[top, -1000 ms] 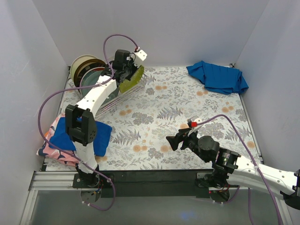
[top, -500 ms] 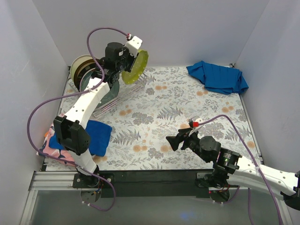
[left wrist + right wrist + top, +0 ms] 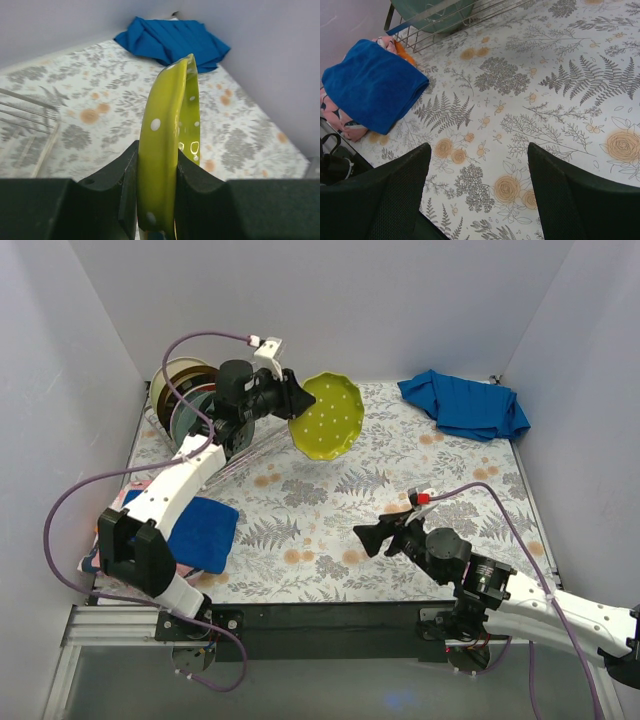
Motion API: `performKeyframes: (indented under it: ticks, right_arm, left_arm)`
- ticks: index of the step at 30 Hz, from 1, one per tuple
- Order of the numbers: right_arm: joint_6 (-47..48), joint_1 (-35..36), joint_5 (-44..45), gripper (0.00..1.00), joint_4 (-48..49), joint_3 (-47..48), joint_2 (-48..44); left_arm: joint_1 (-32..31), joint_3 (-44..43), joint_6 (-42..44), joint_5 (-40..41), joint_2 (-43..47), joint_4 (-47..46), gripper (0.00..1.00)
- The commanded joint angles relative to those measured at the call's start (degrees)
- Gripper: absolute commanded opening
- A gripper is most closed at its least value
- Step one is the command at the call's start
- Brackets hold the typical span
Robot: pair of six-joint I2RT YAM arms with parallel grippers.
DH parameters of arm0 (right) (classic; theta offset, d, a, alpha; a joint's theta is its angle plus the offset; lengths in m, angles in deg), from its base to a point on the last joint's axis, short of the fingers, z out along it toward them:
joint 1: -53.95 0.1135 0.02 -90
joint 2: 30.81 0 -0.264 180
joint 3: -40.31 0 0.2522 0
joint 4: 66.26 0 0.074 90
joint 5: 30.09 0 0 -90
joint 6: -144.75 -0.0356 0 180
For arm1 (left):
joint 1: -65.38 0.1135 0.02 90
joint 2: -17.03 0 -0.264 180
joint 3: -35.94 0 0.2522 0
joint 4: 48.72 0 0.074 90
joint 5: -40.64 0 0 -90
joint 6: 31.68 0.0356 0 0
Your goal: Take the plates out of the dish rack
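My left gripper [image 3: 290, 405] is shut on the rim of a lime-green dotted plate [image 3: 328, 417] and holds it in the air to the right of the dish rack [image 3: 262, 438]. The left wrist view shows that plate [image 3: 167, 145] edge-on, clamped between both fingers. Several plates [image 3: 190, 400] still stand in the rack at the back left, a grey-teal one foremost. My right gripper [image 3: 375, 538] hovers open over the flowered tablecloth near the front, nothing between its fingers [image 3: 395, 185].
A folded blue cloth [image 3: 200, 533] lies on a pink patterned cloth [image 3: 95, 558] at the front left. A crumpled blue cloth [image 3: 465, 405] sits at the back right. Grey walls close in the left, back and right sides.
My left arm has lifted the lime-green plate out of the rack and swung it right, over the table. The right arm has barely moved.
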Motion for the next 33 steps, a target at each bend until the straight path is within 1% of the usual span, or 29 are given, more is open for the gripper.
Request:
performKeyframes:
  ticks: [1, 2, 4, 5, 6, 7, 8, 10, 11, 14, 20, 22, 24, 25, 26, 28, 29, 31, 32, 33]
  right_arm:
    - [-3.6, -2.3, -0.1, 0.83, 3.3, 6.9, 2.1]
    - [-4.0, -3.9, -0.6, 0.83, 3.3, 7.8, 2.4]
    - [-4.8, -6.0, -1.5, 0.84, 3.3, 9.8, 3.1]
    - [-6.0, -9.6, -3.4, 0.84, 3.4, 10.2, 3.9]
    - [-6.8, -11.8, -5.0, 0.84, 3.5, 10.6, 4.3]
    - [-8.0, -14.5, -10.1, 0.84, 3.6, 11.2, 4.9]
    - [-9.8, -19.7, -12.9, 0.84, 4.7, 11.3, 5.1]
    - [-11.1, -23.9, -19.8, 0.84, 6.9, 11.3, 6.1]
    - [-12.0, -26.4, -21.1, 0.84, 8.5, 11.7, 6.5]
    - [-12.5, -28.0, -23.4, 0.84, 11.5, 12.3, 8.7]
    - [-13.6, -28.1, -26.2, 0.82, 19.2, 10.6, 11.0]
    - [-14.2, -28.1, -26.3, 0.82, 19.6, 10.7, 12.4]
    - [-14.3, -28.2, -26.7, 0.8, 20.1, 11.1, 13.6]
    - [-14.6, -28.2, -27.3, 0.78, 20.3, 11.1, 14.8]
    - [-14.8, -28.3, -27.4, 0.7, 21.0, 11.1, 15.3]
    - [-15.8, -28.3, -29.1, 0.65, 21.7, 10.6, 16.6]
    - [-16.2, -28.2, -29.2, 0.6, 22.6, 10.4, 17.0]
    - [-17.0, -28.2, -29.5, 0.54, 23.5, 9.9, 17.9]
    - [-17.5, -28.2, -29.6, 0.43, 24.2, 9.5, 18.1]
    - [-17.7, -28.2, -29.6, 0.37, 24.6, 9.4, 18.2]
  left_arm:
    - [0.0, 7.5, -19.7, -8.6, 10.0, -20.0, 0.0]
    - [0.0, 9.4, -23.5, -9.0, 10.7, -21.5, 0.0]
    - [0.2, 14.1, -27.3, -9.6, 12.7, -24.0, 0.0]
    - [0.3, 15.5, -30.7, -10.1, 13.2, -27.0, 0.0]
    - [0.4, 16.7, -32.2, -10.7, 14.3, -28.4, 0.0]
    - [0.5, 19.0, -33.4, -11.5, 14.7, -31.0, 0.0]
    - [0.5, 19.8, -34.7, -12.0, 15.2, -31.9, 0.0]
    - [0.5, 21.4, -36.8, -13.1, 16.5, -34.6, 0.0]
    - [0.5, 22.9, -37.3, -13.4, 16.9, -35.4, 0.0]
    - [0.5, 25.9, -39.2, -14.5, 18.6, -38.6, 0.0]
    - [0.5, 31.0, -43.2, -16.3, 19.4, -44.8, 0.0]
    - [0.5, 33.6, -44.9, -16.7, 19.2, -48.1, 0.0]
    - [0.4, 35.6, -46.2, -17.9, 18.5, -50.6, 0.0]
    - [0.5, 36.3, -46.8, -18.1, 18.2, -52.7, 0.0]
    - [0.4, 37.1, -48.0, -18.2, 18.1, -54.0, 0.0]
    - [0.5, 39.7, -49.1, -17.8, 18.1, -57.7, 0.0]
    - [0.5, 40.6, -50.1, -17.3, 18.3, -58.5, 0.0]
    - [0.5, 43.2, -50.9, -16.8, 18.4, -61.0, 0.0]
    - [0.5, 43.9, -50.9, -16.9, 18.5, -61.5, 0.0]
    - [0.4, 44.4, -50.2, -16.8, 18.6, -61.3, 0.0]
